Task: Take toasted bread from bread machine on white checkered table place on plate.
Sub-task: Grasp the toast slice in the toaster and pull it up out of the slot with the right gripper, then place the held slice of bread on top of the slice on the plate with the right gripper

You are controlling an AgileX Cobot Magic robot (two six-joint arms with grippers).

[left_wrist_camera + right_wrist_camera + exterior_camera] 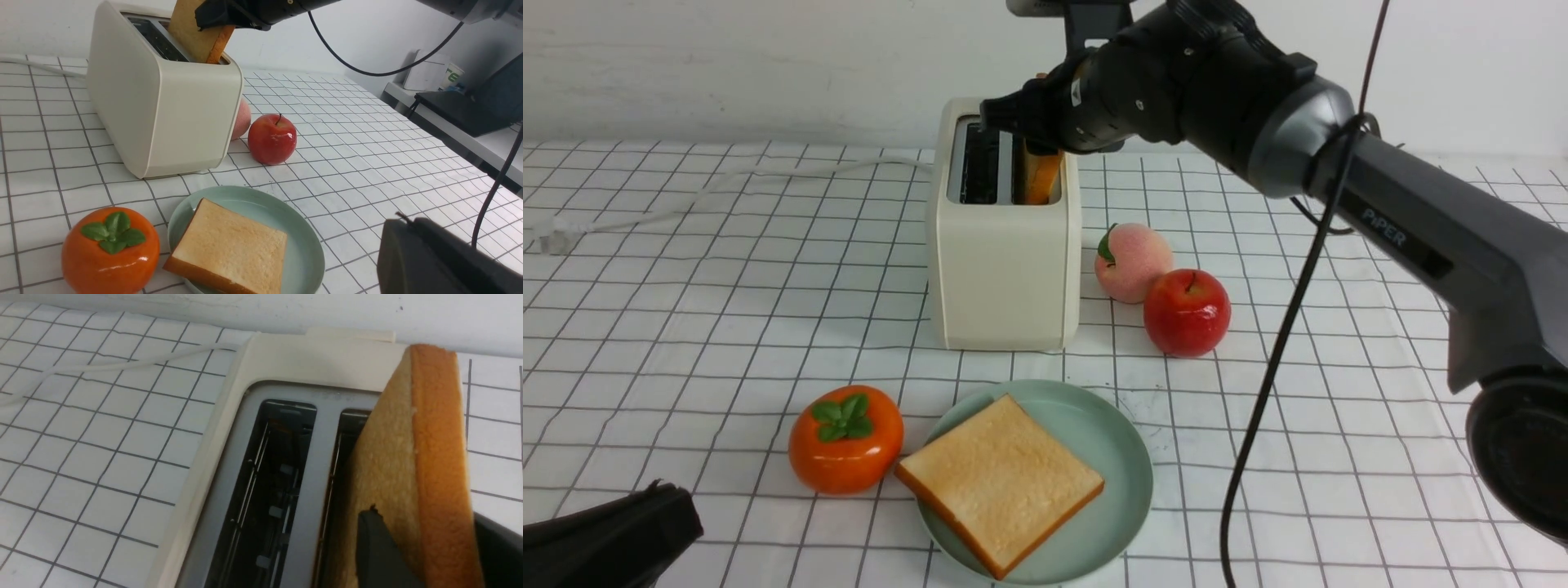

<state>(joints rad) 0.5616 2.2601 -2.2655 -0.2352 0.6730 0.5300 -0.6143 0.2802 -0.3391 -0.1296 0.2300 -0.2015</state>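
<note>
Toast slice (pixel 1043 175) stands upright in the right slot of the toaster (pixel 1005 269), gripped at its top by the right claw (pixel 1036 143); the plate (pixel 1111 457) lies on the near side.

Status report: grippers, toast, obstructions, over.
Right gripper shut on upright slice in bread machine. Left gripper raised, shut on nothing. Other slice on plate. Persimmon beside plate.

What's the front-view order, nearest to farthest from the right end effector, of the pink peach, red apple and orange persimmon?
1. Fuzzy pink peach, right of the cream-white toaster.
2. Shiny red apple, in front of the peach.
3. Glossy orange persimmon, left of the mint-green plate.
</note>
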